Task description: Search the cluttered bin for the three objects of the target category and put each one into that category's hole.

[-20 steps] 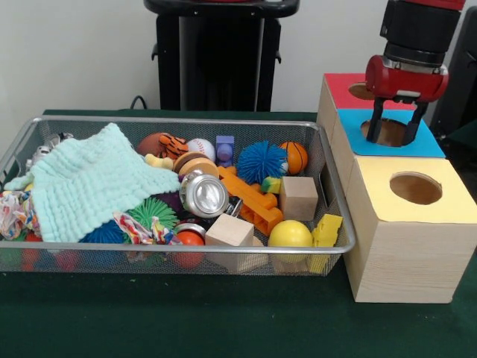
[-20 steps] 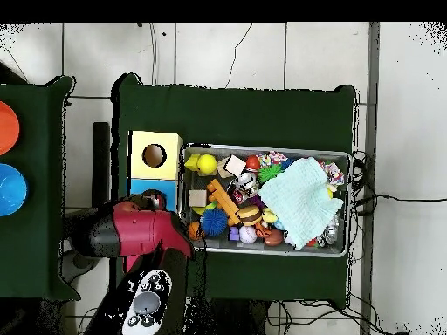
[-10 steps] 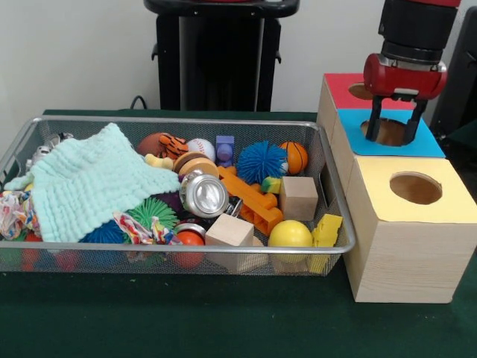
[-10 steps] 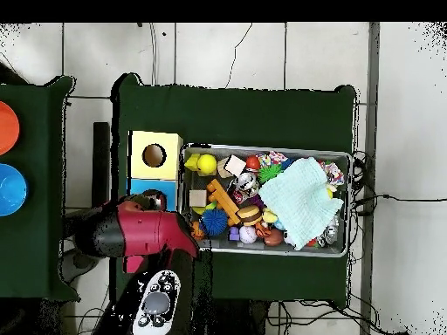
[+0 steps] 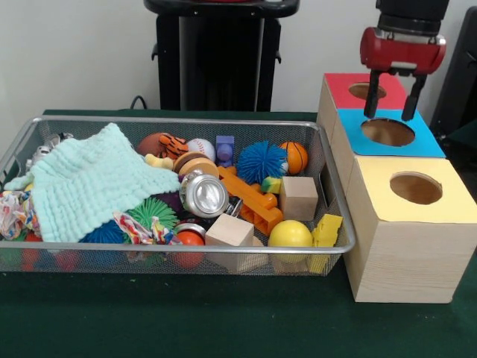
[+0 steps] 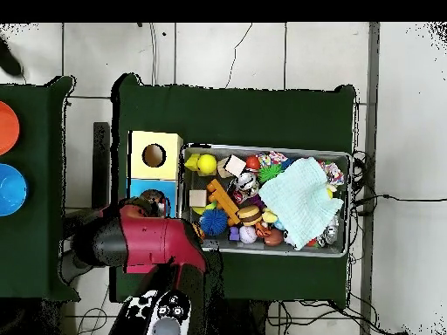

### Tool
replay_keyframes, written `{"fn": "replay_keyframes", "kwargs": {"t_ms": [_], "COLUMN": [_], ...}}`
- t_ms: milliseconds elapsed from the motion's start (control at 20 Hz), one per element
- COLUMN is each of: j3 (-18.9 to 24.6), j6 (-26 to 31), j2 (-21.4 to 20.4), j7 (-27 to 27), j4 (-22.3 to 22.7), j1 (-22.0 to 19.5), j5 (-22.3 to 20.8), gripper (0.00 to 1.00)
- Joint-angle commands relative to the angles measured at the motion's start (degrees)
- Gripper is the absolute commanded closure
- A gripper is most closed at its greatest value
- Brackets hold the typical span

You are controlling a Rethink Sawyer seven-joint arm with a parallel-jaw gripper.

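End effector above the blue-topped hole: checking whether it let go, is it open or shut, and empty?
Open and empty: the end effector shows two spread black fingers, nothing between them.

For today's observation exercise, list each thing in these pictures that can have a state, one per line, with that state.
gripper: open, empty, above the blue hole
blue hole: uncovered
yellow hole: uncovered
red hole: uncovered, partly hidden by the gripper
wire bin: full of clutter
green cloth: crumpled, draped over items at one end
silver can: lying on its side
yellow ball: resting against the bin wall
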Motion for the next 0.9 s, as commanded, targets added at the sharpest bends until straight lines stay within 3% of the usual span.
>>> {"fn": "replay_keyframes", "kwargs": {"t_ms": [50, 500, 900], "j3": [0.2, -1.0, -4.2], "j6": [14.0, 18.1, 11.4], "j2": [-7.4, -10.0, -7.5], "j7": [6.4, 5.6, 6.6], "j4": [3.5, 2.8, 1.6], "j1": [-2.5, -3.4, -6.6], "j5": [-0.5, -2.8, -4.1], "gripper": [0.0, 0.0, 0.0]}}
